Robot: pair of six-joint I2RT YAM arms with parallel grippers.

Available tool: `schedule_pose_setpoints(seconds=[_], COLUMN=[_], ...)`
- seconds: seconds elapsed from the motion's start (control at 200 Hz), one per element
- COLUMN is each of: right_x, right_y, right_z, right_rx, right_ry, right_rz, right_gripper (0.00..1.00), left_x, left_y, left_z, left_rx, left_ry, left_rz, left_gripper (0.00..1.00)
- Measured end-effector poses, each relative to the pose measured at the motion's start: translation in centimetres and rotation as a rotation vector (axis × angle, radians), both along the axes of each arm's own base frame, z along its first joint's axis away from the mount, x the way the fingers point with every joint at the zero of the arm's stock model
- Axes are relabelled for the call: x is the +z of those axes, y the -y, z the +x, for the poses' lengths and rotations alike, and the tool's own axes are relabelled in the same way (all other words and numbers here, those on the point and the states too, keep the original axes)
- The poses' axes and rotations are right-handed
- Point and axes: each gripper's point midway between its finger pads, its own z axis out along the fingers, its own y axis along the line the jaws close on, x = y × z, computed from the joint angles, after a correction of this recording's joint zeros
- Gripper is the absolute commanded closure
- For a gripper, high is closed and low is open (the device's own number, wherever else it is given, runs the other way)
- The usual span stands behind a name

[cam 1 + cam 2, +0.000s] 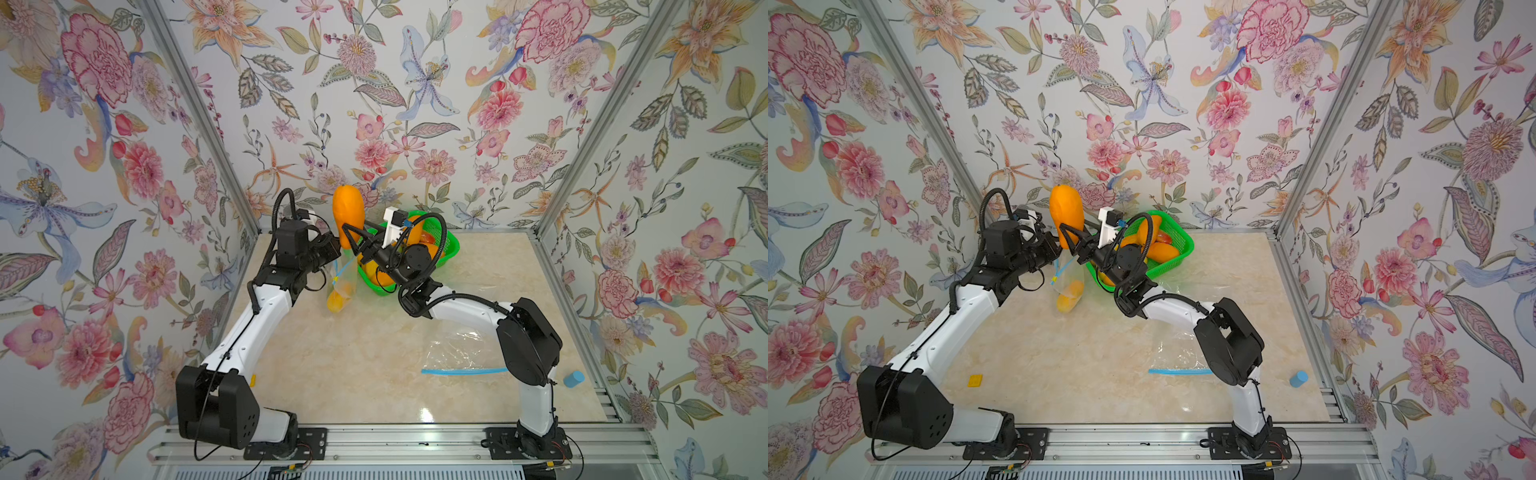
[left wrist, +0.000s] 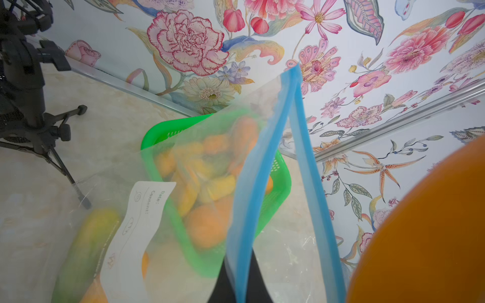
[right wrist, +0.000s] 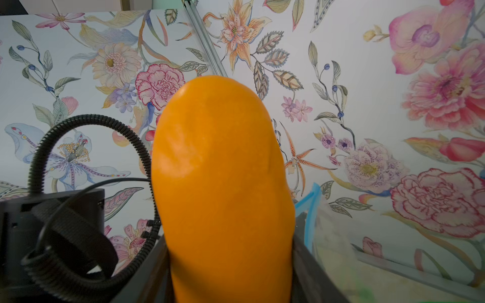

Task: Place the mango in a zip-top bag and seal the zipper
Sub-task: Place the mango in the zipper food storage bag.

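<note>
My right gripper (image 1: 353, 235) (image 1: 1073, 237) (image 3: 231, 275) is shut on a large orange mango (image 1: 348, 210) (image 1: 1066, 210) (image 3: 223, 170), held upright at the back of the table. Just beside and below it hangs a clear zip-top bag (image 1: 345, 280) (image 1: 1070, 274). My left gripper (image 1: 336, 254) (image 1: 1055, 251) (image 2: 240, 275) is shut on the bag's blue zipper edge (image 2: 262, 170), and the mouth gapes between its two blue strips. A smaller yellow mango (image 1: 337, 301) (image 1: 1068, 297) (image 2: 86, 244) lies in the bag's bottom, which rests on the table.
A green basket (image 1: 455, 245) (image 1: 1187, 245) (image 2: 157, 131) with several mangoes stands at the back, right of the bag. A second, flat zip-top bag (image 1: 457, 353) (image 1: 1177, 359) lies front right under my right arm. A blue cylinder (image 1: 574, 379) (image 1: 1298, 379) and a yellow tile (image 1: 975, 380) lie near the front.
</note>
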Motion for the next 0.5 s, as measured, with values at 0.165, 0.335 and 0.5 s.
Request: schedule_pose_setpoints(seconds=[0.165, 0.335, 0.5], right_x=[-1.4, -1.4, -2.5], right_y=[-0.3, -0.3, -0.5], right_z=[0.5, 0.7, 1.2], right_rx=[-0.012, -0.029, -0.037], right_ry=[-0.014, 0.01, 0.036], right_rz=[-0.018, -0.037, -0.077], right_gripper=[0.9, 0.85, 0.66], left_x=[0.3, 1.1, 2.6], left_y=[0.2, -0.4, -1.1], left_z=[-0.2, -0.5, -1.0], left_rx=[-0.013, -0.009, 0.001], left_ry=[0.001, 0.017, 0.051], left_rz=[-0.012, -0.026, -0.034], left_gripper=[1.0, 1.0, 1.0])
